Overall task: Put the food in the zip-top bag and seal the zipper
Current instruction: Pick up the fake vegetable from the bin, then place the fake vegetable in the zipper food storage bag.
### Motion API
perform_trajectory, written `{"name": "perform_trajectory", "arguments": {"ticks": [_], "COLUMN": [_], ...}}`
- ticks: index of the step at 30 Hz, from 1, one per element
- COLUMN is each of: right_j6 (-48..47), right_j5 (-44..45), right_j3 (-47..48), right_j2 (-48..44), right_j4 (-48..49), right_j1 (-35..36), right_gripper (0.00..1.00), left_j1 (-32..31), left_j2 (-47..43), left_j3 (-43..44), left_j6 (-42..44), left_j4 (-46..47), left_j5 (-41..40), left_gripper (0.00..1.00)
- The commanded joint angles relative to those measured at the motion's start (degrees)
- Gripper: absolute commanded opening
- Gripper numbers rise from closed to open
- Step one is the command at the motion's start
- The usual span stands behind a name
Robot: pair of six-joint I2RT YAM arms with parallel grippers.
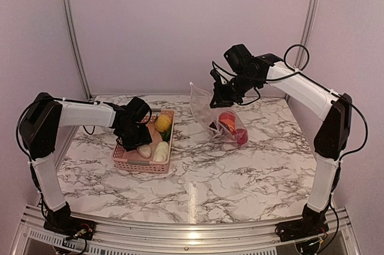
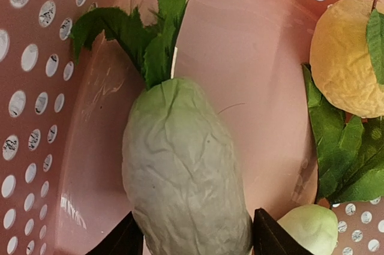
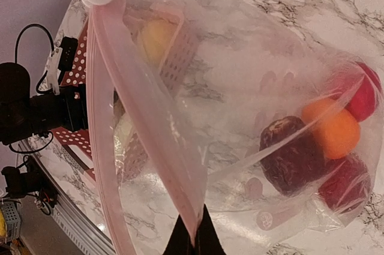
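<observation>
Zip-top bag (image 3: 240, 87) hangs by its rim, pinched between the right fingers (image 3: 207, 240).

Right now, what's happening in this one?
The right gripper pinches the zip-top bag by its rim, holding the mouth up; red, orange and dark purple pieces already lie inside. The left gripper is down in the pink basket, fingers either side of a white vegetable. A yellow fruit also waits there.

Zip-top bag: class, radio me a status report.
Left pincer straddling white vegetable in basket. Right pincer shut on zip-top bag, mouth open. Nothing blocking.
</observation>
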Motion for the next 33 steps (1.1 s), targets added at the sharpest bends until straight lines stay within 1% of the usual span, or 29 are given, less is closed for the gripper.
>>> {"name": "perform_trajectory", "arguments": {"ticks": [1, 6, 9, 15, 18, 21, 25, 28, 33], "right_j6": [0.5, 0.6, 0.7, 0.8, 0.8, 0.7, 0.7, 0.8, 1.4], "right_j5": [-0.1, 0.2, 0.2, 0.0, -0.3, -0.6, -1.4, -2.1, -3.2], "right_j3": [0.1, -0.8, -1.7, -1.6, -1.2, -0.2, 1.6, 2.2, 2.8], "right_j2": [-2.4, -3.2, -3.7, -3.7, -3.5, -2.9, -1.9, -1.5, -1.0], "right_j4": [0.5, 0.7, 0.9, 1.0, 1.0, 0.7, 0.3, 0.5, 1.0], "right_j1": [0.8, 0.8, 0.9, 0.9, 0.9, 0.9, 0.9, 1.0, 0.9], "right_gripper": [0.00, 0.00, 0.00, 0.00, 0.00, 0.00, 0.00, 0.00, 0.00], "left_j1": [0.8, 0.8, 0.8, 0.7, 0.0, -1.1, -2.0, -3.1, -5.1], "left_j2": [0.8, -1.2, -3.2, -8.4, -12.4, -15.9, -18.7, -19.0, -16.2], "left_j3": [1.7, 3.3, 4.5, 7.8, 7.7, 7.8, 7.5, 8.2, 11.0], "left_j6": [1.2, 2.2, 3.5, 6.6, 6.8, 7.0, 6.0, 6.4, 7.5], "left_j4": [-0.4, -1.4, -2.1, 0.1, 6.2, 13.7, 22.8, 29.3, 33.4], "left_j5": [1.6, 1.9, 2.1, 7.4, 11.1, 12.9, 16.5, 20.8, 27.9], "left_gripper": [0.59, 0.51, 0.48, 0.45, 0.44, 0.43, 0.42, 0.42, 0.42]}}
